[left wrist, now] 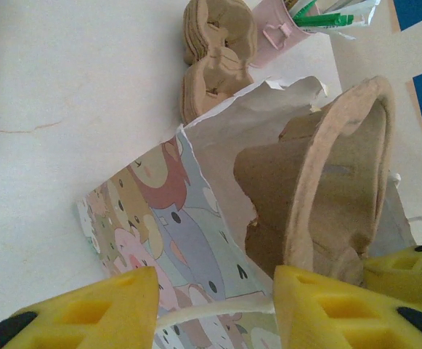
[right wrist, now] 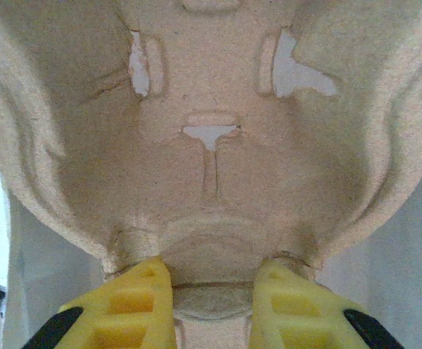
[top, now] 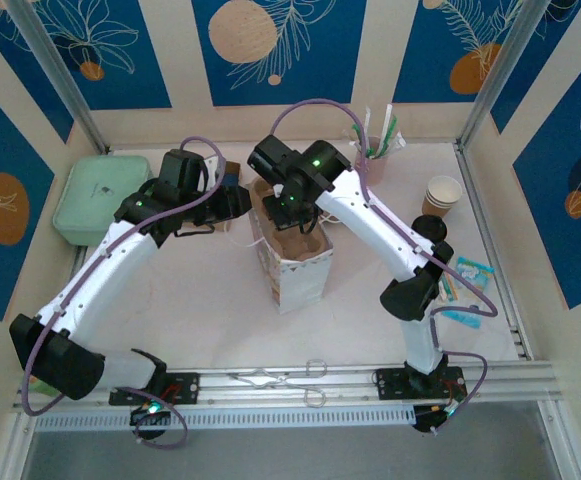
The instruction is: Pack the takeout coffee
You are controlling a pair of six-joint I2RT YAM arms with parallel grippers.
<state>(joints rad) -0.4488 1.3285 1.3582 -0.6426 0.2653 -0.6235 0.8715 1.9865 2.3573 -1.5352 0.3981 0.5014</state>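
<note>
The white surface [top: 190, 290] carries an upright printed paper bag [top: 300, 282] near its middle, mouth open and rim ragged. A moulded-pulp cup carrier [right wrist: 211, 182] sits partly inside the bag.

The right tool [right wrist: 211, 273] is pinched down on the carrier's central rib. The left tool [left wrist: 216, 276] stands about half open at the bag's rim, with the bag's pale handle crossing the gap, and grips nothing that I can make out.

The takeout coffee [top: 433, 228], black-lidded, stands near the right edge of the surface. It is just in front of a stack of open paper cups [top: 443, 192] and partly hidden by the right arm.

As I judge it, the carrier is being seated and the coffee is not yet packed. The next move calls for settling the carrier flat, letting go, and then reaching right for the cup.

The bag walls hug the carrier closely. The near half of the surface is open, while the right edge is crowded.
</note>
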